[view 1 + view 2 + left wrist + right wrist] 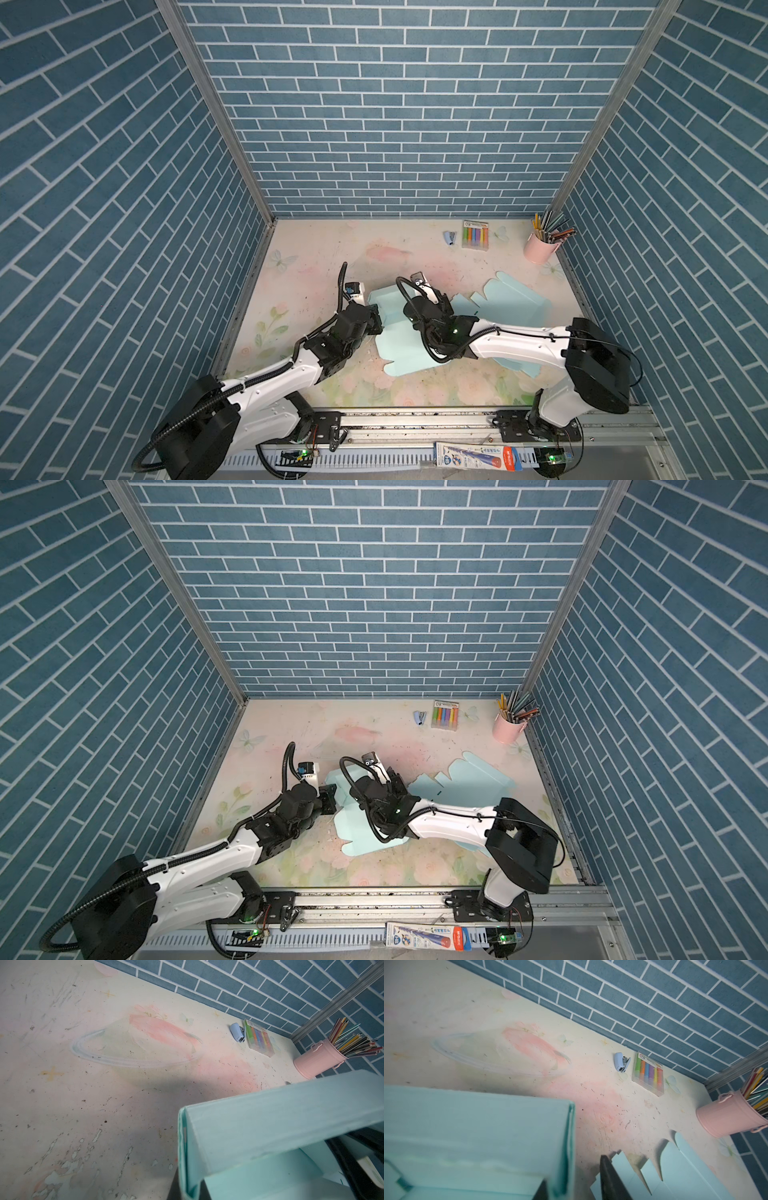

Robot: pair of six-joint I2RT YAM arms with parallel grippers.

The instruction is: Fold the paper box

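Teal paper box [395, 349]: walls partly raised, standing mid bench [316, 257].
Left gripper [187, 1185]: clamped tight on box's side wall.
Right gripper [573, 1168]: jaws parted, straddling opposite wall, not pinching.

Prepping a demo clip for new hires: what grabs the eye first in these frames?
A half-folded pale teal paper box at the centre of the table, worked from both sides: the left claw pinches one upright wall, the right claw stands open astride a wall on the other side. Next, a second, flat teal box blank lying just right of it, and the pink bucket of pencils in the far right corner.
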